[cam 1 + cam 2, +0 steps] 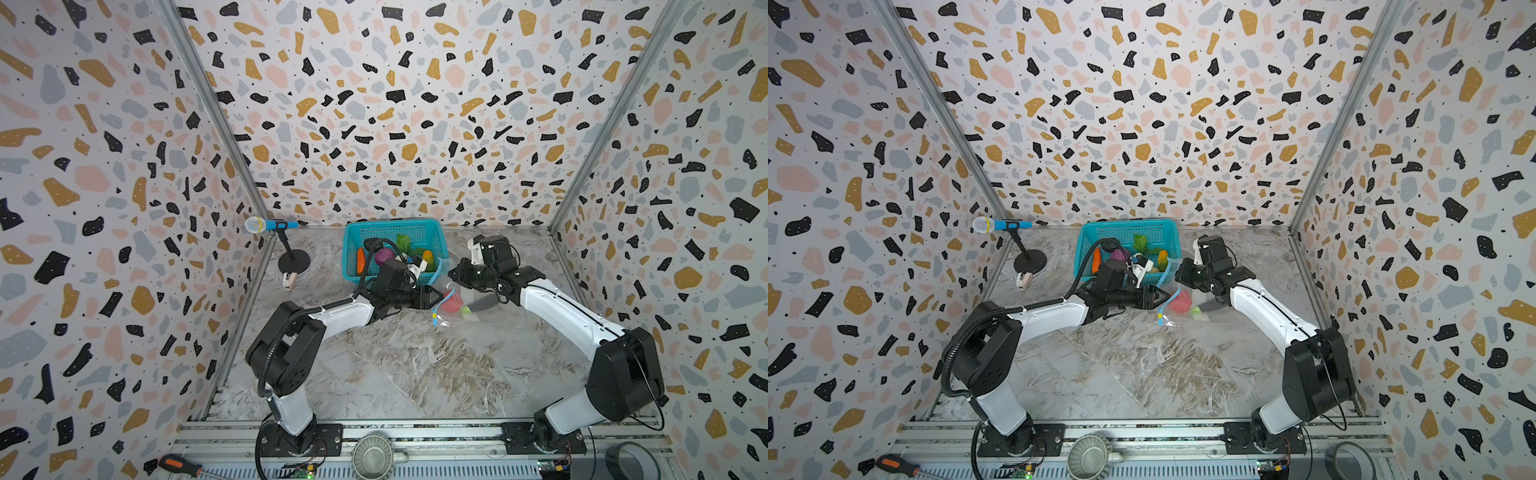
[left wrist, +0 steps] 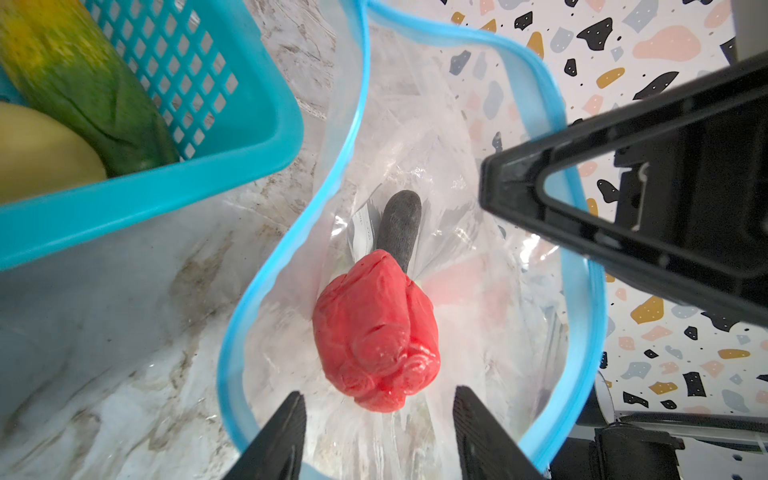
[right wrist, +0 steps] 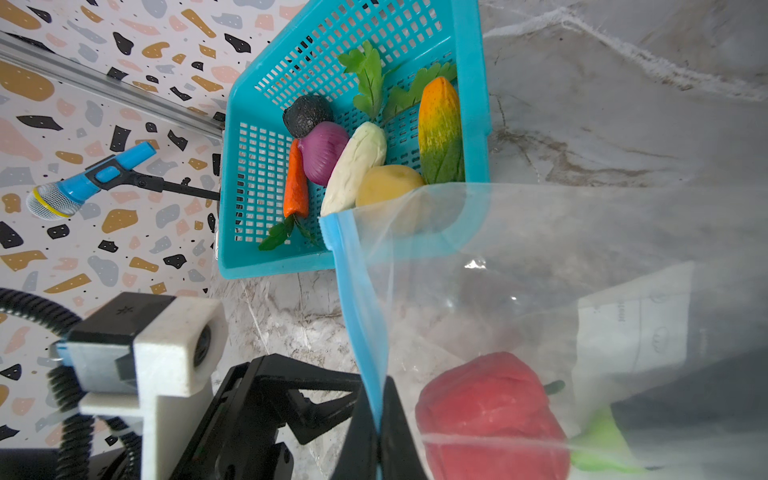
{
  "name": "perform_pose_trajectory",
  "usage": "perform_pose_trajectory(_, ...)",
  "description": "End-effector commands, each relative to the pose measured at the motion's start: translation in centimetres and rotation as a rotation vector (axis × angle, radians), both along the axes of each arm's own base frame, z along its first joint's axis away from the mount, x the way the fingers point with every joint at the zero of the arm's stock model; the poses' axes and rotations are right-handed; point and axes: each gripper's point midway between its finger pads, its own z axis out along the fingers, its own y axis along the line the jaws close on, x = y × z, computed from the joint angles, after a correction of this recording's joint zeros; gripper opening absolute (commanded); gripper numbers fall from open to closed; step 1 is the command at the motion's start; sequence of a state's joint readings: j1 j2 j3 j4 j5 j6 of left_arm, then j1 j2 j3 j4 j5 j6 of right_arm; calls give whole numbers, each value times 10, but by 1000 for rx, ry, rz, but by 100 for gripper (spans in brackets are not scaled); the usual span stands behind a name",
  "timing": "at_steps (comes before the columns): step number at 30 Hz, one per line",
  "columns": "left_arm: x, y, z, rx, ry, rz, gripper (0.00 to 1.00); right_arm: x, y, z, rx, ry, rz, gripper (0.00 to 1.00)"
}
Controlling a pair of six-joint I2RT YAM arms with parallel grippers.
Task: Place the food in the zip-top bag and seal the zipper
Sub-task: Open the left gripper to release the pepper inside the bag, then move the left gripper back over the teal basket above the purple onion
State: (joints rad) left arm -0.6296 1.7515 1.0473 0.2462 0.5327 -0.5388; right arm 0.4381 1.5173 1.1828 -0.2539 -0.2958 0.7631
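Shows teal basket [image 1: 350, 253] of toy vegetables [image 3: 357, 166] just beside zip-top bag [image 2: 478, 291]. Shows right gripper [image 3: 379, 415] clamped on blue zipper [image 2: 359, 104], left gripper [image 1: 437, 297] spread empty, red pepper [image 2: 374, 332] just beyond it in bag.

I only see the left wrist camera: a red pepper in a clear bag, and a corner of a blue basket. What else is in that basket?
Observer: Beside the corn and potato lie a carrot, a purple onion and a white radish.
Operator: What holds the bag open?
Observer: The right gripper, shut on the blue zipper strip.
Operator: And what closes it?
Observer: A small yellow slider at the strip's lower end, in both top views.
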Motion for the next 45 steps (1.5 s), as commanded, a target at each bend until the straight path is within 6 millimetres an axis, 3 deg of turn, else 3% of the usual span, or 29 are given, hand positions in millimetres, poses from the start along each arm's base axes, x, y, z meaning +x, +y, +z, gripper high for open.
perform_pose_trajectory(1, 4, -4, 35, -45, -77, 0, 59, 2, -1, 26, 18, -52, -2, 0)
perform_pose_trajectory(4, 4, 0, 39, -19, -84, 8, 59, 3, -8, 31, 14, -60, -16, 0)
perform_pose_trajectory(11, 20, 18, 26, 60, -97, 52, 56, 1, -21, 46, 15, -88, -40, 0)
perform_pose_trajectory(19, 25, 2, 12, 6, -44, 12, 43, 0, -28, 58, 18, -111, -51, 0)
perform_pose_trajectory(27, 29, -6, 27, -47, -42, 2, 20, -2, -31, 59, 16, -113, -56, 0)
perform_pose_trajectory(34, 23, -10, 42, -86, -34, -5, 6, -2, -33, 60, 14, -118, -60, 0)
perform_pose_trajectory(38, 22, -17, 55, -115, -63, -15, 0, -2, -34, 61, 15, -123, -60, 0)
perform_pose_trajectory(45, 17, -27, 75, -138, -80, -31, 0, -3, -45, 66, 1, -135, -82, 0)
